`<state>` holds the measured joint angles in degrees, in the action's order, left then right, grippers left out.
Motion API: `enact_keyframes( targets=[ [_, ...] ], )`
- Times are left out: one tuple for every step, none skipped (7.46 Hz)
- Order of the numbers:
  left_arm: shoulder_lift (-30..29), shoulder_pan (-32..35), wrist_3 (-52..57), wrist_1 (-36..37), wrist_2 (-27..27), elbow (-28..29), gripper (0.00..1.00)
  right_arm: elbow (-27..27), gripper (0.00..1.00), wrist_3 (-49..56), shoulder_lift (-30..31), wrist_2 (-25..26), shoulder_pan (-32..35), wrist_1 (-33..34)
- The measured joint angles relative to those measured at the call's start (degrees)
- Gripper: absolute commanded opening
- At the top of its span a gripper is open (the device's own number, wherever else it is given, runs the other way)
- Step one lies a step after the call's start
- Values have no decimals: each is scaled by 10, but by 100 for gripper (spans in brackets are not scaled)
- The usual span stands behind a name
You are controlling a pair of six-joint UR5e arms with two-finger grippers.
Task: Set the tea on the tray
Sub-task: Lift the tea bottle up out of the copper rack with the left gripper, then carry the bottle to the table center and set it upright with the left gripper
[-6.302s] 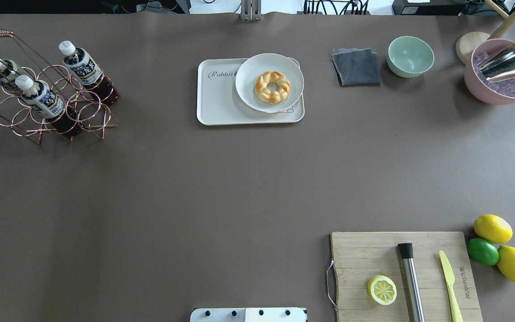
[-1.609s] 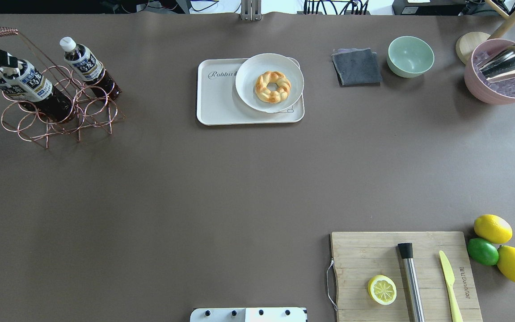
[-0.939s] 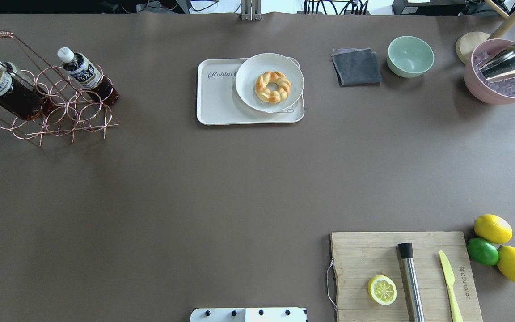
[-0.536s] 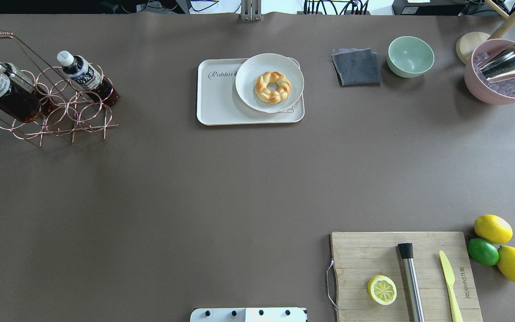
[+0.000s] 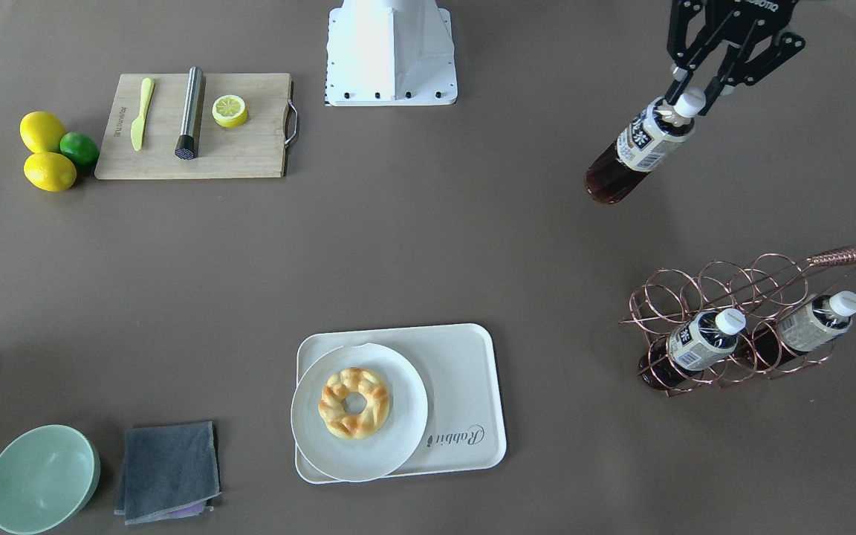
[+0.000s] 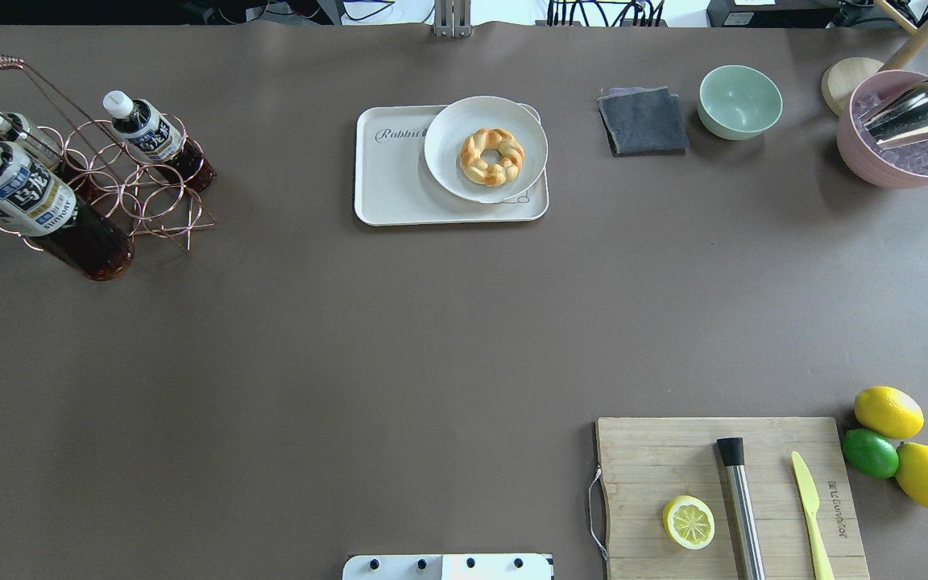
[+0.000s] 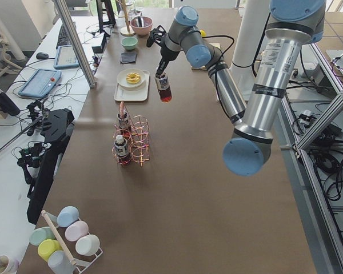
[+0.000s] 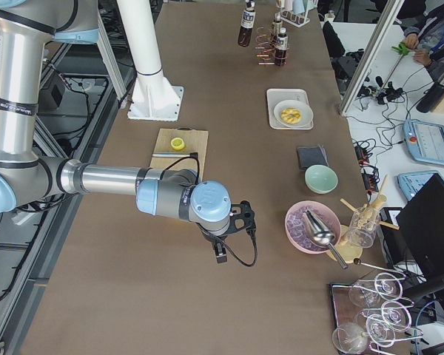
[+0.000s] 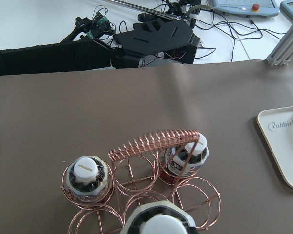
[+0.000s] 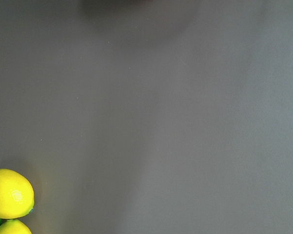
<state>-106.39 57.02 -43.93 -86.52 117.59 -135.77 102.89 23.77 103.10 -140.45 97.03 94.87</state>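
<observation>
The left claw (image 5: 686, 98) is pinching the tea (image 5: 640, 148) by its cap, holding it in the air away from the wire rack (image 5: 844, 256), so carrying it to the tray (image 5: 465, 371) is what is left.

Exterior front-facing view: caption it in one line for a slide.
Left pincer holds a tea bottle by its cap, apart from the copper rack; the tray carries a plated pastry.

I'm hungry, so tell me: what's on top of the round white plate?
A golden braided ring-shaped pastry sits on the round white plate, which rests on the cream rectangular tray. The plate hides the tray surface beneath it.
</observation>
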Motion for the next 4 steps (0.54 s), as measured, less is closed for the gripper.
enact_keyframes(
  targets=[
    [-69, -46, -18, 81, -46, 0, 0, 0, 100, -1, 0, 0, 0, -3],
    [-130, -104, -53, 143, -100, 5, 0, -1, 100, -2, -1, 0, 0, -4],
    [-181, -164, -96, 176, -153, 23, 0, -1, 100, -2, -2, 1, -1, -5],
    [-225, -211, -132, 187, -193, 57, 0, -2, 100, -2, -3, 1, -1, -5]
  ],
)
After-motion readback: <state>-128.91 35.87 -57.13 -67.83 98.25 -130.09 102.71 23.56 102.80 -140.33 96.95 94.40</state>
